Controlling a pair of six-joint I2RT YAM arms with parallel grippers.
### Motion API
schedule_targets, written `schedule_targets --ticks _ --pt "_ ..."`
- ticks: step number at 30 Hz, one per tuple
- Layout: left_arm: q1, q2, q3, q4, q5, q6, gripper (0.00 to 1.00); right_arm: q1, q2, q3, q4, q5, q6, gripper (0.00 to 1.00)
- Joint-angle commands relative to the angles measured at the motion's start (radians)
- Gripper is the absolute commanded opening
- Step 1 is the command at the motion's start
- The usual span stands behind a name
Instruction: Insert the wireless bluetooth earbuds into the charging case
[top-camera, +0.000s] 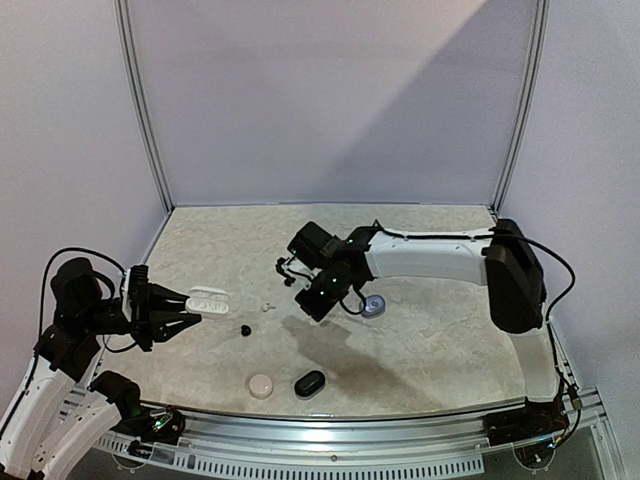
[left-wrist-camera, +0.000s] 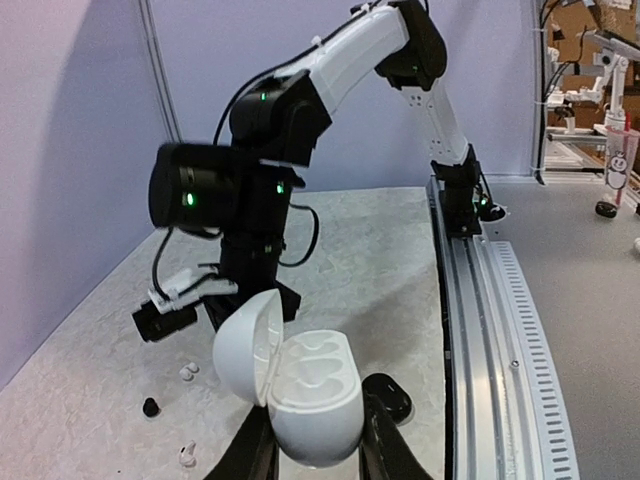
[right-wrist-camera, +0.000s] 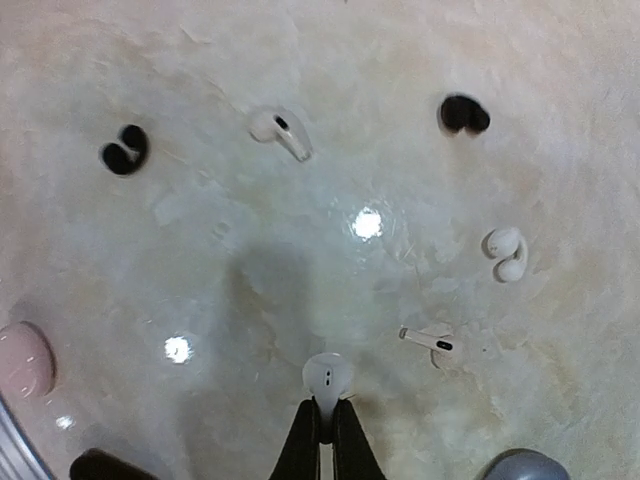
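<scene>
My left gripper (left-wrist-camera: 312, 425) is shut on the base of a white charging case (left-wrist-camera: 305, 385), whose lid stands open over two empty wells. In the top view this case (top-camera: 208, 298) sits at the left gripper (top-camera: 195, 308). My right gripper (right-wrist-camera: 327, 410) is shut on the stem of a white earbud (right-wrist-camera: 327, 375), held above the table. In the top view the right gripper (top-camera: 288, 272) hangs over the table's middle. Loose earbuds lie below it: black ones (right-wrist-camera: 125, 150) (right-wrist-camera: 463, 113) and white ones (right-wrist-camera: 280, 130) (right-wrist-camera: 505, 253) (right-wrist-camera: 430, 342).
A pinkish shut case (top-camera: 261, 385) and a black case (top-camera: 310, 383) lie near the front edge. A grey-blue case (top-camera: 373, 305) sits under the right arm. The black case (left-wrist-camera: 390, 392) is well to the right of the left gripper, by the rail (left-wrist-camera: 480, 330).
</scene>
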Motion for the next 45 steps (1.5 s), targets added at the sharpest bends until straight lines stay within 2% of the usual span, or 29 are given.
schedule_targets --ticks 1,7,12,21,32,45 --pt "-0.006 0.071 0.011 0.077 0.083 0.07 0.0 -0.007 -0.228 -0.02 0.025 -0.129 -0.206 0.0" --pt "-0.046 0.118 0.044 0.091 0.125 0.158 0.0 -0.007 -0.514 -0.187 0.208 -0.298 -0.338 0.0" --pt "-0.124 0.123 0.06 0.078 0.087 0.207 0.0 0.041 -0.615 -0.224 0.286 -0.332 -0.384 0.0" --pt "-0.189 0.162 0.091 0.072 0.015 0.261 0.0 0.167 -0.573 -0.105 0.255 -0.428 -0.524 0.0" --pt "-0.213 0.158 0.098 0.078 -0.029 0.25 0.0 0.211 -0.55 -0.064 0.223 -0.468 -0.591 0.0" --pt "-0.223 0.156 0.076 0.176 -0.076 0.102 0.0 0.243 -0.478 -0.047 0.216 -0.468 -0.678 0.0"
